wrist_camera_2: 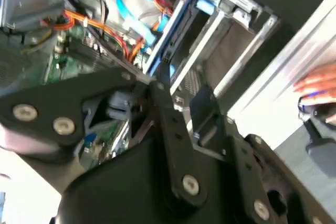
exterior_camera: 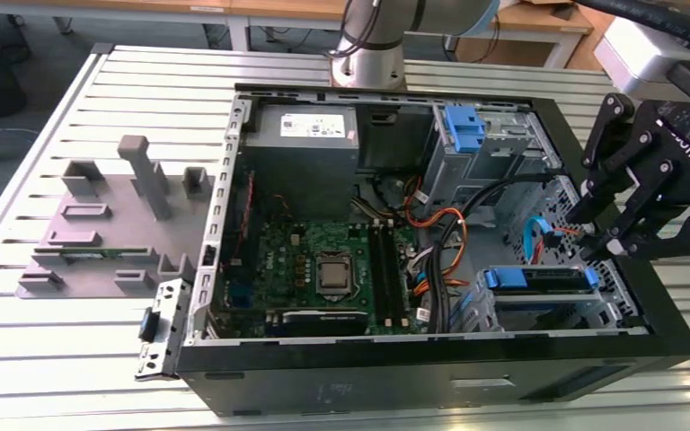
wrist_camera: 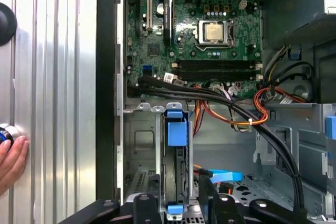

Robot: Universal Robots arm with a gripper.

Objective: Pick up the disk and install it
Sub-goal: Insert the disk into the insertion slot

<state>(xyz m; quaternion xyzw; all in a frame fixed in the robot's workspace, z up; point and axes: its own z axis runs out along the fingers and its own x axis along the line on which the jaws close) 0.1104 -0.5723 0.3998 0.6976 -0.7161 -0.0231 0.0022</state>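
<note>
The disk (exterior_camera: 541,278), silver in a blue carrier bracket, sits in the drive cage at the case's front corner, on the exterior view's right. My gripper (exterior_camera: 597,235) hangs just above and beside that cage, open, with nothing between its fingers. In the first wrist view the disk (wrist_camera: 176,132) stands edge-on in its slot, and my gripper (wrist_camera: 177,198) straddles its end with a black finger (wrist_camera: 147,203) on either side, apart from it. In the second wrist view the disk's blue edge (wrist_camera_2: 176,30) runs past my gripper (wrist_camera_2: 178,98).
The open black computer case (exterior_camera: 441,364) lies on a slatted metal table. A second blue bracket (exterior_camera: 463,126) and the grey power supply (exterior_camera: 303,130) sit at the back. Cables (exterior_camera: 441,242) cross beside the cage. A grey fixture (exterior_camera: 105,224) stands at the left. A hand (wrist_camera: 10,161) rests on the table.
</note>
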